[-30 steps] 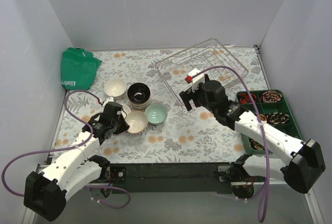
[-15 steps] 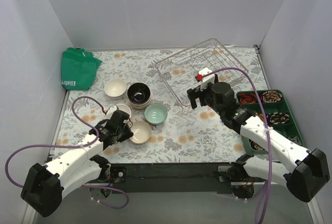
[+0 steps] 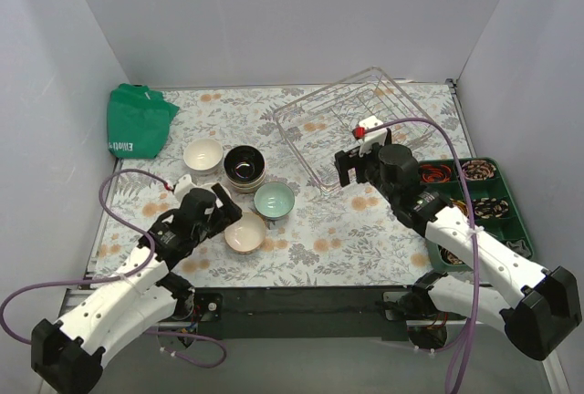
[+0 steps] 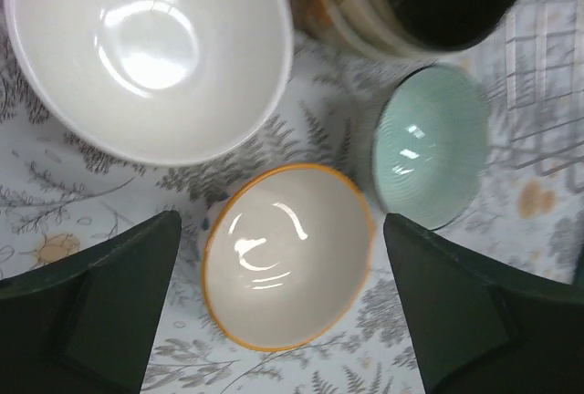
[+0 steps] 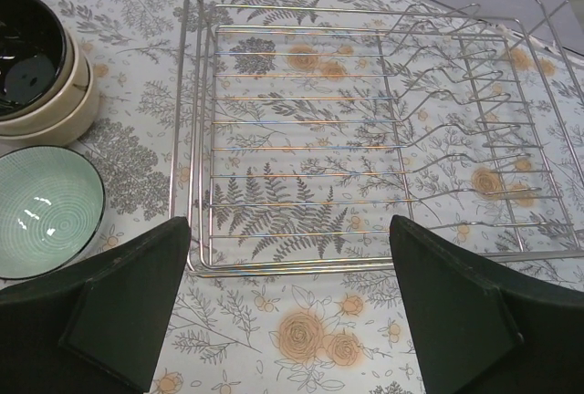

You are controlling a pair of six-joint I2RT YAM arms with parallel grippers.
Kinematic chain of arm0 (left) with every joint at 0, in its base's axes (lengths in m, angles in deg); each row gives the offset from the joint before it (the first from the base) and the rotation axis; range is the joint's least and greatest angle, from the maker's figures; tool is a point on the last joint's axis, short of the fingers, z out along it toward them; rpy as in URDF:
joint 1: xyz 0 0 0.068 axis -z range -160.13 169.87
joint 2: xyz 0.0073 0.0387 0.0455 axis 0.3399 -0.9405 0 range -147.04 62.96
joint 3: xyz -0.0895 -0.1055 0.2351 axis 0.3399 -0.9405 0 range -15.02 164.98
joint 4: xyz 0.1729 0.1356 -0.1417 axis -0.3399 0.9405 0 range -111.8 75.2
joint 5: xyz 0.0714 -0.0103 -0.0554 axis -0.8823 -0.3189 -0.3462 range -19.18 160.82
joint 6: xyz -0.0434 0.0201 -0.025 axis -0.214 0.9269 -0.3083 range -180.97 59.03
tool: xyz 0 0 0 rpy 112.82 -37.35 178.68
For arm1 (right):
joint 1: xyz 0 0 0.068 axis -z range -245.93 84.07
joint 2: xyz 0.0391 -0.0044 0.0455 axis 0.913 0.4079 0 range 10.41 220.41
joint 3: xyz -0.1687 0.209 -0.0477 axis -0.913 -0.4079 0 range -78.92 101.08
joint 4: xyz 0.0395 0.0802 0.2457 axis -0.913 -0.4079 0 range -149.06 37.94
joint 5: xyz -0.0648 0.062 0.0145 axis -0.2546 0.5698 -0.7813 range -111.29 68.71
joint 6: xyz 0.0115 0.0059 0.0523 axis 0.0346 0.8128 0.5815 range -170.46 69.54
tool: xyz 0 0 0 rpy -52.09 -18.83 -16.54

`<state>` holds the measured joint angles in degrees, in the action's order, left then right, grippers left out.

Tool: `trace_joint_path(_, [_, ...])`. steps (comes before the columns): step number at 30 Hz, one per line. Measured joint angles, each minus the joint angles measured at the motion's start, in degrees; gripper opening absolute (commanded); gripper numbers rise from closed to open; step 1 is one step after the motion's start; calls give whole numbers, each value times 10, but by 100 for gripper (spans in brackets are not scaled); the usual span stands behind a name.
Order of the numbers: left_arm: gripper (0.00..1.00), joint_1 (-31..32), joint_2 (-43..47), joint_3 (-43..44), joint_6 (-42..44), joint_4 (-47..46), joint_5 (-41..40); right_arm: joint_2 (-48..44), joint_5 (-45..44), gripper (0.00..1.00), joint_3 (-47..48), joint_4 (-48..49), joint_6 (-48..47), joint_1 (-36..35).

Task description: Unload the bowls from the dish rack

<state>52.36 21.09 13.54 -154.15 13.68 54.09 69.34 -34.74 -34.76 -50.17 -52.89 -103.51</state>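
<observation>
A floral cloth (image 3: 310, 239) covers the worktop (image 3: 301, 298), and plain pale walls (image 3: 274, 20) close it in on the left, back and right. At the far left a green bag (image 3: 137, 120) lies slumped in the corner.

All the bowls sit out on the cloth, left of centre. A white bowl (image 3: 203, 154) comes first, then beside it a stack of pale bowls (image 3: 245, 168) topped by one that is glossy black inside. Nearer the arms are an orange-rimmed bowl (image 3: 245, 232) and a mint bowl (image 3: 274, 200) (ribbed inside, going by the right wrist view). The left pincer (image 4: 283, 285) hangs over the orange-rimmed bowl with its fingers spread wide to either side, clear of the rim.

Right of centre, the dish rack (image 3: 356, 125) stands skewed, and the cloth's pattern shows through its wire floor. The right pincer (image 5: 287, 294) hovers by its near rim, fully spread. At the far right a green tray (image 3: 516, 207) holds small trinkets in its compartments.
</observation>
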Motion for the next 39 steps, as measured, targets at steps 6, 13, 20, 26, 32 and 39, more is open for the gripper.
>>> trace_joint_path(6, [98, 0, 10, 127, 69, -1, -67, 0, -17, 99, 1, -6, 28, 33])
trace_joint_path(13, [98, 0, 15, 228, 157, -8, -141, -18, -44, 98, 28, -76, 118, 147])
trace_joint_path(20, [98, 0, 129, 254, 229, 19, -202, -162, -116, 98, 29, -144, 153, 177])
trace_joint_path(26, [98, 0, 250, 269, 262, 36, -232, -329, -146, 98, 6, -148, 127, 177])
trace_joint_path(32, [98, 0, 332, 269, 274, 53, -233, -435, -160, 98, -49, -148, 81, 177])
trace_joint_path(39, [98, 0, 395, 260, 269, 72, -232, -537, -160, 99, -120, -155, 52, 177])
